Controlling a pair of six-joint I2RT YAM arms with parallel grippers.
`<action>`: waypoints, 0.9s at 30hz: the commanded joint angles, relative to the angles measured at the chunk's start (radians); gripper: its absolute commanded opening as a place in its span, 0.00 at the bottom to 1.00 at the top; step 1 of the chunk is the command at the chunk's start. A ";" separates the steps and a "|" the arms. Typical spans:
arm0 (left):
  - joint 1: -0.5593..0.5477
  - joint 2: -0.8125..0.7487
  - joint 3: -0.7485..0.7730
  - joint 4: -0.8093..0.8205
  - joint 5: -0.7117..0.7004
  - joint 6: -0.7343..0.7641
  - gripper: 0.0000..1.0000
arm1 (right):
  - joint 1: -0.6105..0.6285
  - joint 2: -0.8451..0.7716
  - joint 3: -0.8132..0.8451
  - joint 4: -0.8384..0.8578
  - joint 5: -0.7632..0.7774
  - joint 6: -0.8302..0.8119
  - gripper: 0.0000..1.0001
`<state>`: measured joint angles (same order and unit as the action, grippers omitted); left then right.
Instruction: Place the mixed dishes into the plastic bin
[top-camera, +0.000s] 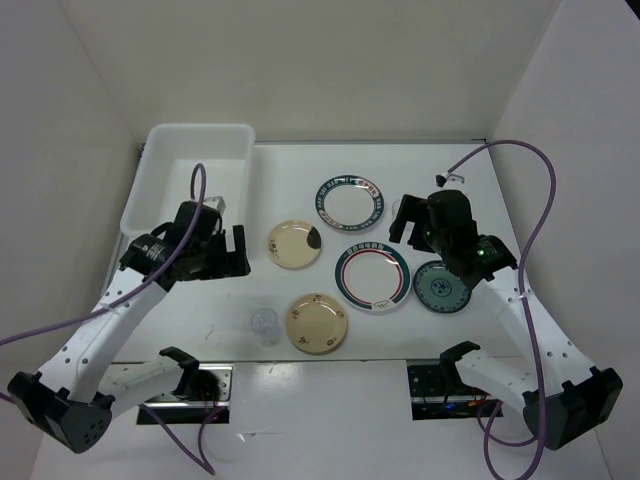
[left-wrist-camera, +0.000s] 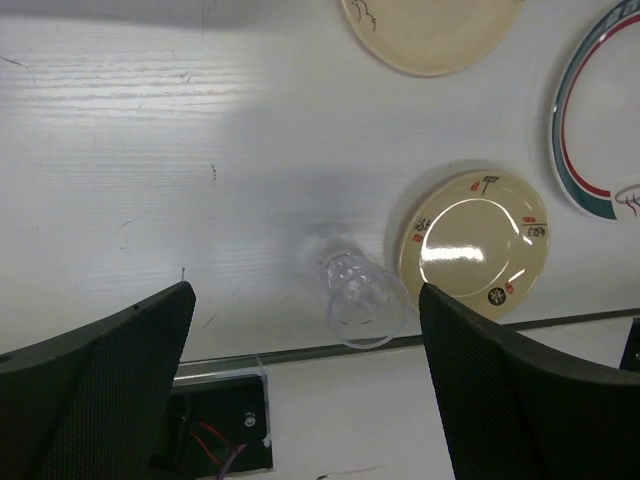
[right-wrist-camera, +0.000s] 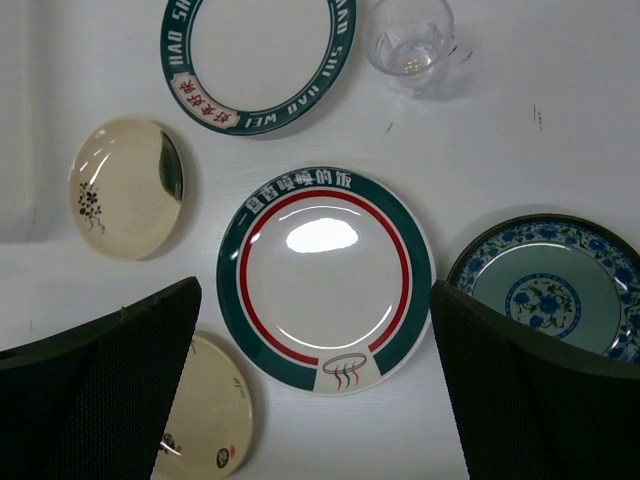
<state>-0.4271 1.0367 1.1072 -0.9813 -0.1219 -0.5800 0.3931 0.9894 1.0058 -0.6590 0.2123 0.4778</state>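
Top external view shows the five mixed dishes lying flat in the middle of the worktop (top-camera: 400, 165). These are a green-rimmed plate (top-camera: 350, 203) toward the far edge, a cream plate with a dark patch (top-camera: 293, 245) to its left, and a red-ringed plate (top-camera: 372, 277) in the centre. A teal plate (top-camera: 440, 288) lies just beside the red-ringed one on the right, and a second cream plate (top-camera: 317, 323) is toward the near edge. The plastic bin (top-camera: 185, 160) stands in the far left corner, and in the part that the left arm does not cover, no dish is seen. I judge therefore that the task is at its first step, the reach for a plate. The right gripper (right-wrist-camera: 315, 290) hangs over the red-ringed plate with its jaws spread wide and nothing between them. The left gripper (left-wrist-camera: 307, 295) is equally wide and empty, over bare worktop between the bin and the plates. A clear cup (top-camera: 264, 323) and the second cream plate lie below it toward the near edge. Another clear glass (right-wrist-camera: 410, 38) stands beside the green-rimmed plate. The next move probably calls for one gripper to come down on a plate's rim. The plates are shallow, so one finger must get under the edge before closing. The bin is far for the right arm, so the left one seems better placed.
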 joint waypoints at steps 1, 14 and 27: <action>0.004 -0.037 -0.023 -0.007 0.051 0.003 1.00 | 0.006 0.012 -0.009 0.021 -0.013 -0.001 1.00; -0.116 0.046 -0.164 -0.002 0.030 -0.250 0.67 | 0.006 0.021 0.028 0.021 -0.031 -0.004 1.00; -0.240 0.217 -0.214 -0.014 0.025 -0.345 0.48 | 0.006 0.003 0.047 0.001 0.013 -0.036 1.00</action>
<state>-0.6590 1.2423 0.9089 -0.9764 -0.0963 -0.8902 0.3931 1.0222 1.0241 -0.6621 0.2012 0.4591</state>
